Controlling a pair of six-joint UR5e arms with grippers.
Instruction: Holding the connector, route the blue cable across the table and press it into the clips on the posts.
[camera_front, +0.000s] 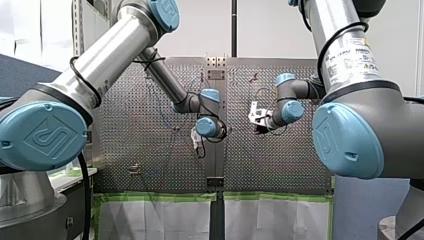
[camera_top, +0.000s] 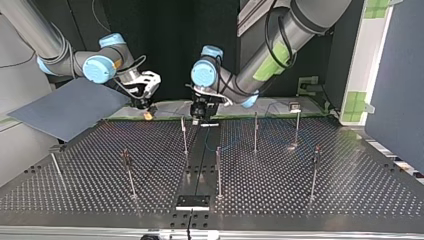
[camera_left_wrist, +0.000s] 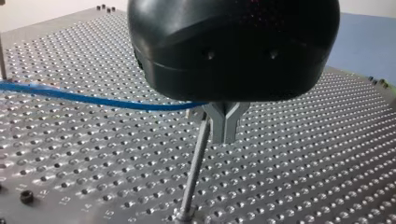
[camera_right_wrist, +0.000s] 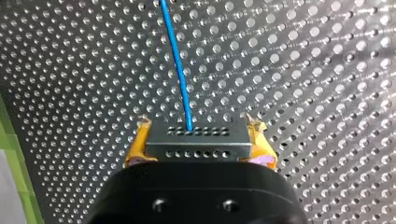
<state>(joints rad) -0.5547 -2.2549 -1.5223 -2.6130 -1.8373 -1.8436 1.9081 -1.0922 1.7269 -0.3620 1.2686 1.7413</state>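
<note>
The connector (camera_right_wrist: 196, 142), a grey block with rows of small holes, sits crosswise in my right claw (camera_right_wrist: 198, 125), clamped between its yellow pads (camera_right_wrist: 137, 144). The cable (camera_right_wrist: 180, 70) leaves the middle of the connector's front face and runs straight ahead of the claw, over the surface (camera_right_wrist: 303, 70). I cannot tell whether it touches the surface there.

In the left wrist view the cable comes in from the side, hangs clear above the surface and ends at the root of my left claw (camera_left_wrist: 224, 133). That claw's metal fingertips are pressed together. The cable goes out of sight where the fingers fork, so I cannot tell whether it is pinched. A thin post (camera_left_wrist: 194, 168) stands just beside the fingers, and its top is hidden behind the cable.

From across the surface, the right claw hangs near the far edge, at the view's left of centre. The left claw is close beside it near the middle, next to the top of a post. More posts (camera_top: 255, 132) stand apart over the surface.
</note>
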